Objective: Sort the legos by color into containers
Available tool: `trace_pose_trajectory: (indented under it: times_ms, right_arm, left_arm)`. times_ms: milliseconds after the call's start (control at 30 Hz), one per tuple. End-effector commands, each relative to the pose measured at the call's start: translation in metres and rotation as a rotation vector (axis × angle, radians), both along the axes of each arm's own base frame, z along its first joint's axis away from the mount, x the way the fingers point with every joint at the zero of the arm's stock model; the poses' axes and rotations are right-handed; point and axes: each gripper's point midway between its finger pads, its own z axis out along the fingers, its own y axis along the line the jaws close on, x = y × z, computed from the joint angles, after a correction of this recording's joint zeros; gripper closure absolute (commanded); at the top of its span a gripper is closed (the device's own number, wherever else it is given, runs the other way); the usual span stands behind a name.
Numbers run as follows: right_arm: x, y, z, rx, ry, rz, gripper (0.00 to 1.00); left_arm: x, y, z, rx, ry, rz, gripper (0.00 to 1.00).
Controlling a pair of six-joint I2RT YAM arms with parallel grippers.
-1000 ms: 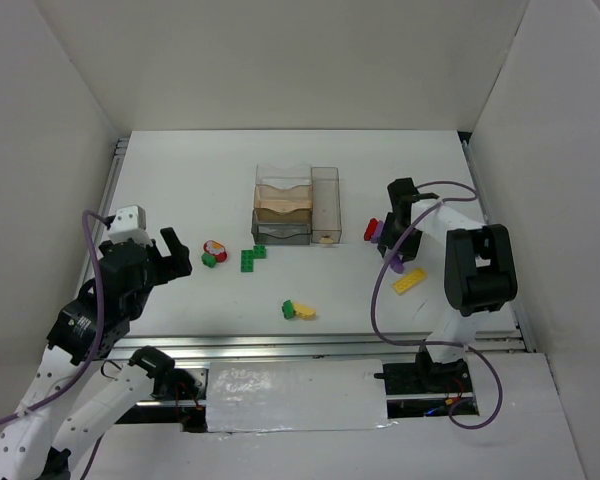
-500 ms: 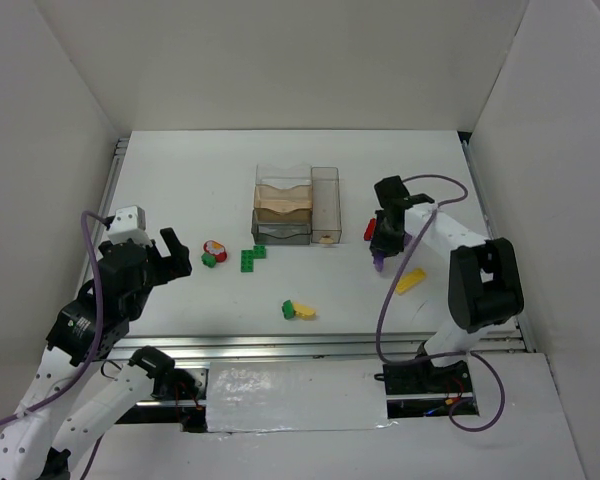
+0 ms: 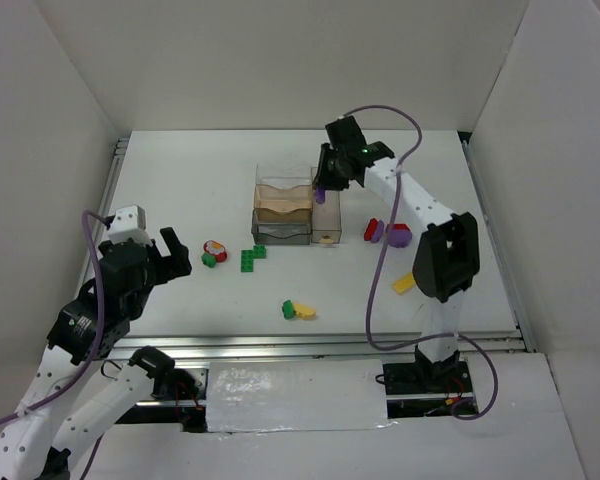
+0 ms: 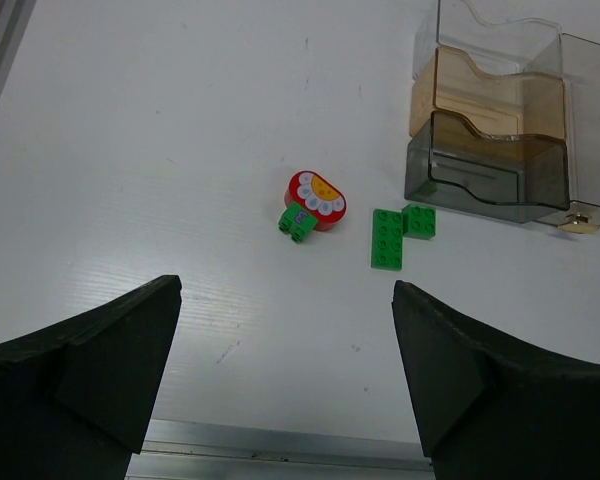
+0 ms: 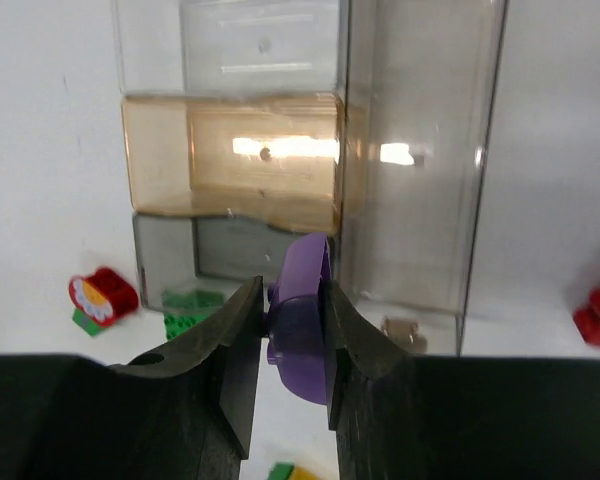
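The right wrist view shows what the top view barely resolves: the right gripper (image 5: pixel 298 312) has its fingers (image 5: pixel 235 345) closed tight on a rounded purple plastic lego brick (image 5: pixel 302 300), held above the clear smoky plastic compartment tray (image 5: pixel 420 150). In the top view, we locate that tray mid-bench (image 3: pixel 180 180), toward the far edge; we cannot tell which compartment lies under the brick. The left wrist view shows the left gripper (image 4: pixel 285 295) spread wide and holding nothing, near the left edge. A flat green studded plate (image 4: pixel 388 240) and a red rounded piece (image 4: pixel 316 198) lie ahead of it.
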Motion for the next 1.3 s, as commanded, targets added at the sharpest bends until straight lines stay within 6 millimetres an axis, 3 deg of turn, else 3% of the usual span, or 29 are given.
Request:
trace_pose_trajectory:
  times_ms: [0,33,67,100,167,267,500,600,667,700,733,767,800,833,867,900,933,1000,1167,1267]
  right_arm:
    - [0.029,0.012,-0.006,-0.008,0.013,-0.003,0.96]
    - [0.039,0.014,0.005,-0.016,-0.011,-0.007,0.94]
    - [0.045,0.016,-0.009,-0.035,0.013,-0.006,0.93]
    - [0.053,0.019,0.001,-0.028,-0.012,-0.004,0.91]
    - [0.058,0.019,-0.007,-0.05,0.001,-0.006,0.71]
    - [0.06,0.019,-0.011,-0.055,0.0,-0.005,0.54]
    - [0.057,0.012,-0.006,-0.078,-0.024,-0.007,0.5]
    - [0.054,0.006,-0.004,-0.097,-0.022,-0.018,0.4]
    - [0.048,0.0,0.008,-0.099,-0.042,-0.033,0.36]
    - [0.041,-0.011,-0.005,-0.136,-0.017,-0.063,0.34]
    - [0.038,-0.018,0.011,-0.132,-0.061,-0.09,0.32]
    - [0.034,-0.028,0.01,-0.15,-0.066,-0.123,0.31]
    - [0.024,-0.042,-0.009,-0.192,-0.036,-0.169,0.3]
    - [0.018,-0.056,-0.003,-0.194,-0.041,-0.198,0.3]
    - [0.005,-0.066,-0.021,-0.218,0.003,-0.216,0.3]
    - [0.0,-0.075,-0.026,-0.215,0.019,-0.248,0.3]
    - [-0.003,-0.083,-0.016,-0.197,-0.014,-0.273,0.31]
    - [-0.016,-0.096,-0.024,-0.186,-0.016,-0.304,0.32]
    - [-0.026,-0.132,-0.048,-0.25,0.044,-0.403,0.32]
    - [-0.025,-0.142,-0.064,-0.286,0.089,-0.423,0.31]
  left_arm:
    - [0.005,-0.001,0.003,0.008,-0.016,0.003,0.0]
    - [0.005,-0.001,0.003,0.007,-0.017,0.002,0.0]
    - [0.006,-0.001,0.004,0.007,-0.018,0.0,0.0]
    - [0.006,-0.002,0.003,0.008,-0.017,0.0,0.01]
    - [0.006,-0.002,0.003,0.008,-0.019,0.0,0.01]
    - [0.006,-0.002,0.002,0.011,-0.014,-0.004,0.01]
    - [0.009,-0.006,0.0,0.016,0.0,-0.021,0.01]
    - [0.01,-0.007,0.0,0.016,0.0,-0.024,0.0]
    - [0.009,-0.006,0.0,0.016,0.0,-0.019,0.0]
    - [0.009,-0.006,0.0,0.014,-0.001,-0.02,0.0]
    - [0.009,-0.006,0.0,0.015,-0.001,-0.019,0.01]
    - [0.008,-0.005,0.0,0.013,-0.004,-0.015,0.0]
    - [0.008,-0.006,0.001,0.012,-0.007,-0.019,0.01]
    - [0.008,-0.005,0.002,0.01,-0.011,-0.019,0.0]
    - [0.008,-0.006,0.003,0.007,-0.015,-0.02,0.0]
    - [0.007,-0.007,0.003,0.006,-0.016,-0.027,0.0]
    - [0.008,-0.007,0.002,0.005,-0.015,-0.027,0.01]
    - [0.008,-0.008,0.002,0.006,-0.013,-0.035,0.0]
    - [0.008,-0.01,0.001,0.006,-0.007,-0.045,0.0]
    - [0.008,-0.01,0.001,0.005,-0.009,-0.042,0.0]
